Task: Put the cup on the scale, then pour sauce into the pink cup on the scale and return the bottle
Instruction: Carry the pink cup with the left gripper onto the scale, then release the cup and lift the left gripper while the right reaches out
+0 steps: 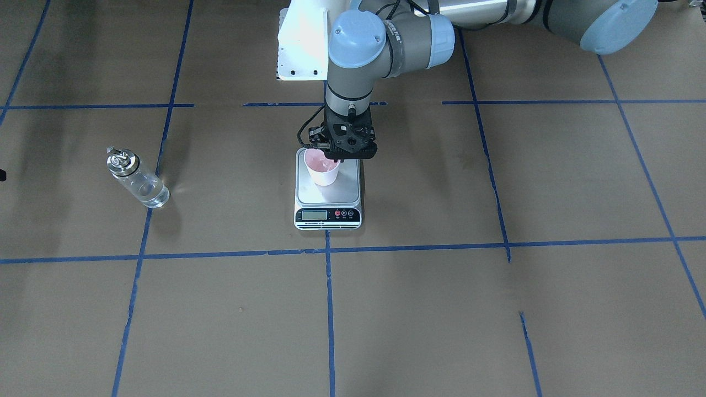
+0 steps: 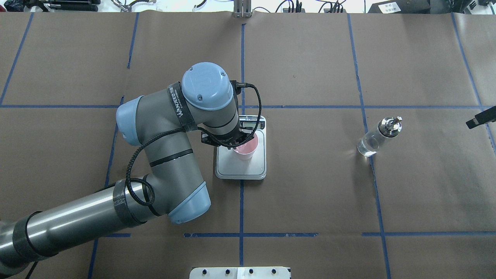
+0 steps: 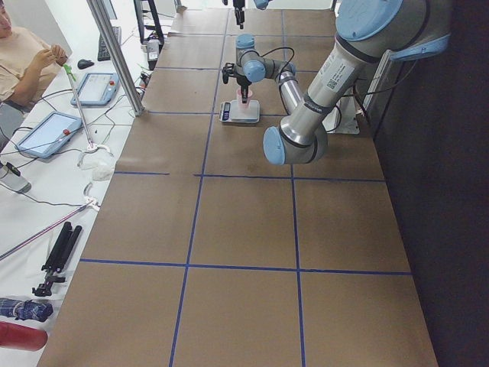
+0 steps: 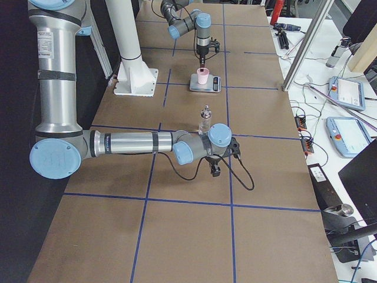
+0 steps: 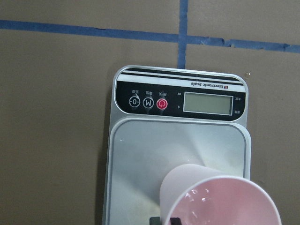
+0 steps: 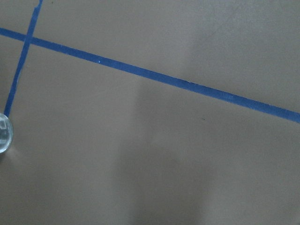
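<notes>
The pale pink cup (image 1: 322, 168) stands upright on the silver platform of the scale (image 1: 345, 190), towards the robot's end. My left gripper (image 1: 331, 157) comes straight down and pinches the cup's rim on my left. In the left wrist view the cup (image 5: 220, 201) fills the lower right, over the scale (image 5: 154, 154), with a dark fingertip (image 5: 168, 220) at its rim. The clear glass bottle (image 2: 378, 137) with a metal cap stands upright far to the right. My right gripper (image 4: 215, 170) hovers low beyond the bottle (image 4: 205, 121). I cannot tell whether it is open or shut.
The table is covered in brown paper with a grid of blue tape lines. A white mounting plate (image 1: 300, 44) sits at the robot's base. The right wrist view shows bare paper and the bottle's glass edge (image 6: 3, 133). Operators' tablets and tools lie beyond the table's far edge.
</notes>
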Robot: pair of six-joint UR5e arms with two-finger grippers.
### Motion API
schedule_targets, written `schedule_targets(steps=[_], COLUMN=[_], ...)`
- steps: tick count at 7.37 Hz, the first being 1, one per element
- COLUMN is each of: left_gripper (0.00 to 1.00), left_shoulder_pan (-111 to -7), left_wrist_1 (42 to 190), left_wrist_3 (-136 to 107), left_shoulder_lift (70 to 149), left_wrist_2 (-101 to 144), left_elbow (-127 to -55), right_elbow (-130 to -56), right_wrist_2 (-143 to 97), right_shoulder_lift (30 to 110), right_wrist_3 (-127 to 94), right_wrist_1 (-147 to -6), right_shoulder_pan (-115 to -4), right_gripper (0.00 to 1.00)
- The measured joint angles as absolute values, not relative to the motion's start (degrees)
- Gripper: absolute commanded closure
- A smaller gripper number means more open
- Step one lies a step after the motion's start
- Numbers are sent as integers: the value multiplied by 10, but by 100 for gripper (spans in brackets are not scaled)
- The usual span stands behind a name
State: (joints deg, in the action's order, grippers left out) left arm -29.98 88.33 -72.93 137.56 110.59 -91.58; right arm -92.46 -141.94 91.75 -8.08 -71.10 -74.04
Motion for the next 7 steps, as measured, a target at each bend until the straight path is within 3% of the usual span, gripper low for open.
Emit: schedule_targets(steps=[1, 2, 4, 7], left_gripper=[53, 45, 43, 43], left_shoulder_pan=[-300, -300, -306, -340], left_wrist_1=[883, 883, 881, 885], left_wrist_3=[-727, -726, -726, -724], left_shoulder_lift=[1375, 1373, 1338, 1300], left_wrist_2=[1106, 1106, 1105, 1105], left_elbow=[-916, -923, -1002, -1075], right_elbow=[-925, -925, -931, -936], right_wrist_2=[-1420, -1420, -1418, -1353], right_shoulder_lift=[918, 918, 918, 938], right_wrist_3=[-81, -83, -107, -277], right_wrist_1=[-711, -711, -694, -502], right_shoulder_pan=[-740, -739, -711, -594], right_gripper=[0, 0, 0, 0])
